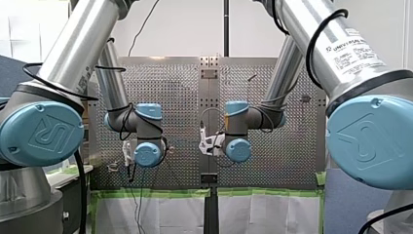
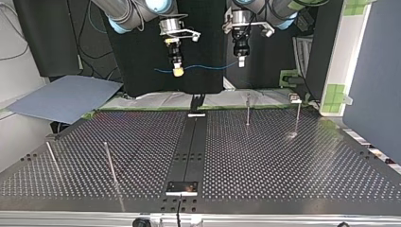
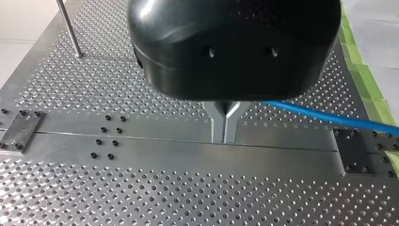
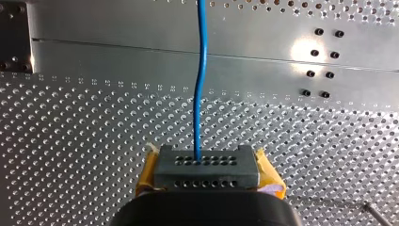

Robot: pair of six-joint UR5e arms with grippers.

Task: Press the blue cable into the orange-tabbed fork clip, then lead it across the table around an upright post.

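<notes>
The blue cable (image 2: 208, 66) hangs in the air above the table's far edge, stretched between both grippers. In the top view my right gripper (image 2: 178, 72), with yellow pads, is shut on it; a short tail sticks out to that view's left. My left gripper (image 2: 241, 61) holds the other end. In the left wrist view the metal fingers (image 3: 225, 136) are pressed together, and the cable (image 3: 329, 115) leads off from beside them. In the right wrist view the cable (image 4: 201, 70) runs straight ahead from my shut gripper (image 4: 197, 162). I cannot make out an orange-tabbed clip.
Thin upright posts stand on the perforated table: two at the top view's far right (image 2: 247, 111) (image 2: 298, 118) and two at its near left (image 2: 109, 163) (image 2: 52, 158). A smooth strip (image 2: 189, 142) with screwed plates runs down the middle. A blue sheet (image 2: 66, 97) lies off the far left.
</notes>
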